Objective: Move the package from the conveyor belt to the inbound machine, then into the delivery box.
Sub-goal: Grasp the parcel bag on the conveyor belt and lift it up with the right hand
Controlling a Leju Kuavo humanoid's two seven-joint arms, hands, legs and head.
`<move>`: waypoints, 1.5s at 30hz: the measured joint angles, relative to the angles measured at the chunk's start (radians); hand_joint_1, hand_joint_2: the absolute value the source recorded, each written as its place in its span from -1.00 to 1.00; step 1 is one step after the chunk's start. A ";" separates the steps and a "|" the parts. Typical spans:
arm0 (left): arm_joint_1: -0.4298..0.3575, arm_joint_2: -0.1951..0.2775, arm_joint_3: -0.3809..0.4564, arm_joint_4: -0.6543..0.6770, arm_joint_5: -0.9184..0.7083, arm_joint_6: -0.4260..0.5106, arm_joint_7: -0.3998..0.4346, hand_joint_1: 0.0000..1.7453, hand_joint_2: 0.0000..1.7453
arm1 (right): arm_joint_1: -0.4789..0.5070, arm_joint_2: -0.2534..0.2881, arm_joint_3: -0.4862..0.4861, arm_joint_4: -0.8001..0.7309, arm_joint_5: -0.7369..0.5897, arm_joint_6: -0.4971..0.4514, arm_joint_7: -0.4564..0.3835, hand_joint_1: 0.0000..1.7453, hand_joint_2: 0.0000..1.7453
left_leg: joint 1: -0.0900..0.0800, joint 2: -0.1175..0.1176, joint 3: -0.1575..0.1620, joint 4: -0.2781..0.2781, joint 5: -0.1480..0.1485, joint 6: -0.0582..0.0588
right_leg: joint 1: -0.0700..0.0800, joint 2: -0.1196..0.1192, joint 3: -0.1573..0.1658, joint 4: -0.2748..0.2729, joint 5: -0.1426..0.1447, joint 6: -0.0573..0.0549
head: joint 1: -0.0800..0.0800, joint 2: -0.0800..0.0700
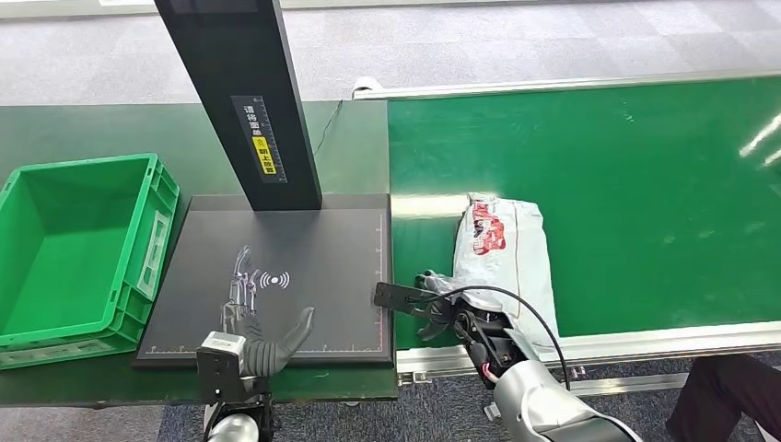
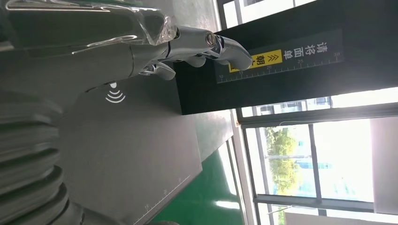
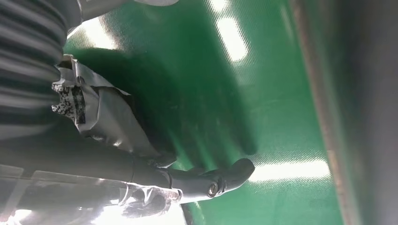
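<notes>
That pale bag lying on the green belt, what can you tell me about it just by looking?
The package is a soft, whitish-grey plastic mailer, wrinkled and lumpy, with red and black print near its far end. It lies flat and lengthwise on the green conveyor belt, near the belt's left edge, beside the black inbound machine. The robot's right hand is at its near end and touches it. The right wrist view shows crumpled grey plastic with a black-and-white speckled label.
</notes>
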 joint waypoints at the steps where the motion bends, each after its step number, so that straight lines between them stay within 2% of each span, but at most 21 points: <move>1: 0.000 0.000 -0.001 0.001 0.000 0.001 0.000 -1.00 1.00 | 0.001 0.002 0.001 0.000 0.000 -0.001 0.000 -1.00 1.00 | 0.000 0.000 0.000 0.000 0.000 0.000 | 0.000 0.000 0.000 0.000 0.000 0.000 | 0.000 0.000; 6: -0.004 0.002 -0.007 0.005 0.001 0.001 0.000 -1.00 1.00 | 0.010 0.009 0.006 0.000 -0.001 -0.011 0.006 -1.00 1.00 | 0.000 0.000 0.002 0.000 0.000 0.000 | 0.000 0.000 0.002 0.000 0.000 0.000 | 0.000 0.000; 16: -0.021 0.007 -0.028 0.022 0.009 0.009 0.003 -1.00 1.00 | 0.038 0.020 0.038 -0.002 0.038 -0.115 0.061 -1.00 1.00 | 0.000 0.002 0.006 0.000 -0.001 0.000 | 0.000 0.002 0.006 0.000 0.000 0.000 | 0.000 0.000; 18: -0.021 0.008 -0.029 0.023 0.010 0.017 0.003 -1.00 1.00 | 0.043 0.024 0.054 -0.004 0.064 -0.179 0.072 -1.00 1.00 | 0.000 0.004 0.008 0.000 -0.002 -0.001 | 0.000 0.003 0.008 -0.001 -0.001 -0.001 | 0.000 0.000; 24: 0.001 0.010 -0.030 -0.006 -0.003 0.031 0.015 -1.00 1.00 | 0.063 0.045 0.100 -0.008 0.120 -0.461 0.077 -1.00 1.00 | 0.000 0.001 0.005 -0.001 0.002 -0.003 | 0.000 0.002 0.006 0.000 0.002 -0.003 | 0.000 0.000; 28: 0.017 0.010 -0.028 -0.033 -0.019 0.030 0.027 -1.00 1.00 | 0.060 0.057 0.127 -0.019 0.165 -0.592 0.100 -1.00 1.00 | 0.000 0.000 0.002 -0.001 0.005 -0.003 | 0.001 0.000 0.003 0.001 0.004 -0.004 | 0.000 0.000; 32: 0.033 0.010 -0.023 -0.060 -0.036 0.027 0.035 -1.00 1.00 | 0.041 0.059 0.160 -0.034 0.243 -0.696 0.171 -1.00 1.00 | 0.001 -0.001 0.000 0.000 0.005 -0.003 | 0.001 0.000 0.001 0.001 0.004 -0.004 | 0.000 0.000; 36: 0.045 0.010 -0.021 -0.080 -0.043 0.025 0.037 -1.00 1.00 | 0.026 0.058 0.186 -0.041 0.296 -0.703 0.237 -1.00 1.00 | 0.001 -0.001 -0.002 0.000 0.005 -0.003 | 0.001 0.000 -0.001 0.000 0.003 -0.004 | 0.000 0.000; 42: 0.057 0.010 -0.018 -0.099 -0.050 0.025 0.047 -1.00 1.00 | 0.039 0.049 0.203 -0.041 0.307 -0.579 0.300 -1.00 1.00 | 0.000 -0.001 -0.002 0.000 0.004 -0.003 | 0.000 0.000 -0.001 0.000 0.003 -0.003 | 0.000 0.000; 45: 0.059 0.010 -0.018 -0.103 -0.052 0.025 0.049 -1.00 1.00 | 0.053 0.047 0.204 -0.040 0.302 -0.556 0.307 -1.00 1.00 | 0.000 -0.002 -0.003 0.000 0.004 -0.003 | 0.001 0.000 -0.002 0.000 0.003 -0.003 | 0.000 0.000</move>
